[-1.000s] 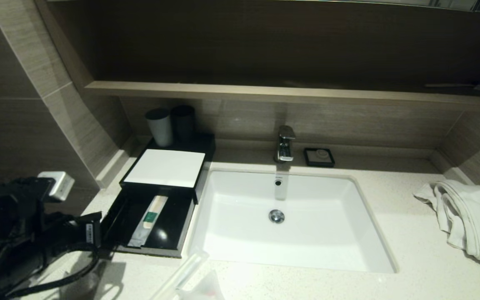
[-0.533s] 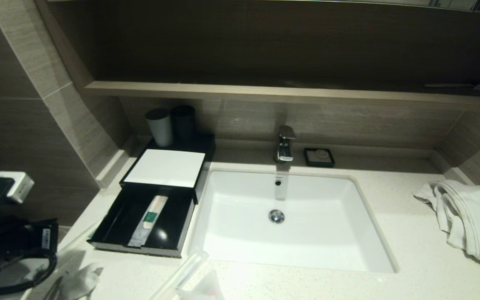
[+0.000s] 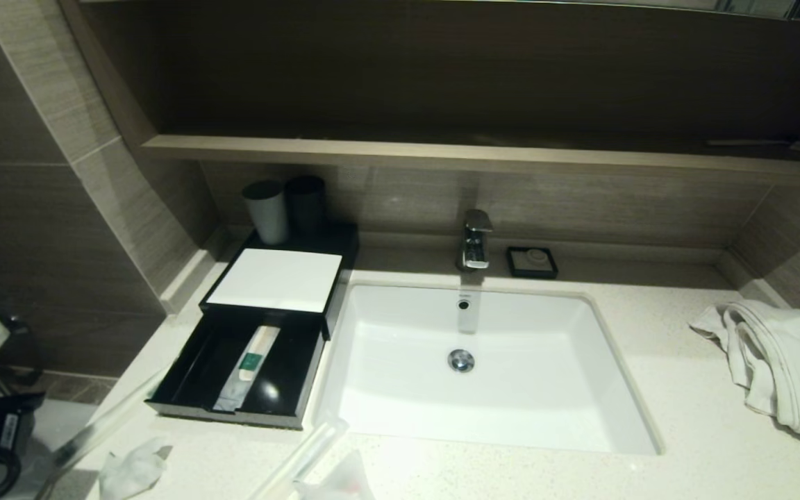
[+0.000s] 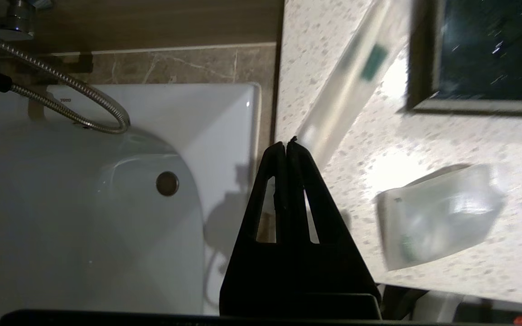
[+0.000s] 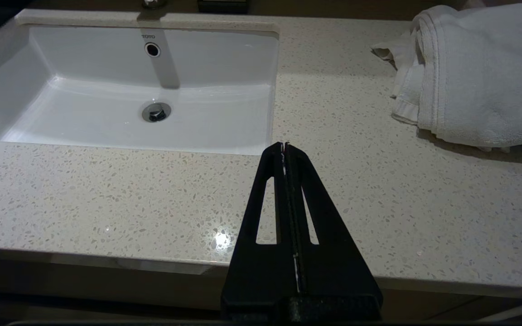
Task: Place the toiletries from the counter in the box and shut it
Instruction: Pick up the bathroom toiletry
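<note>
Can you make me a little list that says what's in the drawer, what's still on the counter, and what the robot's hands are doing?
box: black, white lid, drawer pulled open
in drawer: one wrapped toothbrush packet
on counter: long clear packet, small clear pouch, white towel
left gripper: shut, empty, over the counter's edge
right gripper: shut, empty, above the counter near the sink

- Our right gripper (image 5: 286, 146) hangs over the front part of the speckled counter (image 5: 107, 194), its two black fingers pressed together with nothing between them.
- Beyond it we see the white sink (image 5: 224, 68) with its drain (image 5: 156, 111).
- A crumpled white towel (image 5: 469, 72) lies on the counter, well apart from the sink.
</note>
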Controlling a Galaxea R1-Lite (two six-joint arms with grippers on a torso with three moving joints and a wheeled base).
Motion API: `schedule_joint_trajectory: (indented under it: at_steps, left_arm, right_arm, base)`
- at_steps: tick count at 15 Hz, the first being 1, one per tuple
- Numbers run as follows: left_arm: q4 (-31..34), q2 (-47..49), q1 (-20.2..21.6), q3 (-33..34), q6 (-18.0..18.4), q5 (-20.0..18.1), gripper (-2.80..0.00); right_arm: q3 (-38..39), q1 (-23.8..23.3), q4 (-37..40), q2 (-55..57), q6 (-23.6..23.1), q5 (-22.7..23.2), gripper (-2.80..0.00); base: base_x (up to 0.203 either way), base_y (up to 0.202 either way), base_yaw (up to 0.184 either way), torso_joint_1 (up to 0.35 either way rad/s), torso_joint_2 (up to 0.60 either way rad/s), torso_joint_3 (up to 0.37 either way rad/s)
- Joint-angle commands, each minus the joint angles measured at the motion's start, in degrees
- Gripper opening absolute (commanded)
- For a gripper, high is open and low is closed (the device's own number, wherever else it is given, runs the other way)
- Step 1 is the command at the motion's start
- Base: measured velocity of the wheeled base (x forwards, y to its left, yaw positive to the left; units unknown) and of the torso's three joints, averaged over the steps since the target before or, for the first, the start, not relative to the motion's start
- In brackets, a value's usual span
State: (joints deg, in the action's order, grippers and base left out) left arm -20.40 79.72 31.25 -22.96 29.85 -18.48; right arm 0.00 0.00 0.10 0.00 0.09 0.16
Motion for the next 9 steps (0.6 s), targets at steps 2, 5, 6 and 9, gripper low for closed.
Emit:
schedule_joint_trajectory:
  at_steps: [2,5,6,9]
  left_arm:
    - [-0.24,7.88,5.79,-1.86,7.4,-3.33,-2.8]
    - [-0.02,10.92,6.2,-2.28,11.68,-5.73,-2.8]
    - [-0.06,12.2,6.2,-2.44,12.64,-7.18,-2.8]
    - [0.0,14.77,6.2,-3.11,17.89,-10.5,-2.8]
  right_arm:
    - [0.0,0.0,-0.01,0.0,0.0,0.02,-2.8]
    - [0.0,0.0,-0.01,0.0,0.0,0.02,-2.8]
    - [0.0,0.0,-0.01,0.0,0.0,0.02,-2.8]
    - [0.0,0.0,-0.01,0.0,0.0,0.02,-2.8]
  base:
    - [0.0,0.0,0.0,0.0,0.0,0.0]
    - [0.0,0.0,0.0,0.0,0.0,0.0]
    - [0.0,0.0,0.0,0.0,0.0,0.0]
    - [0.0,0.0,0.0,0.0,0.0,0.0]
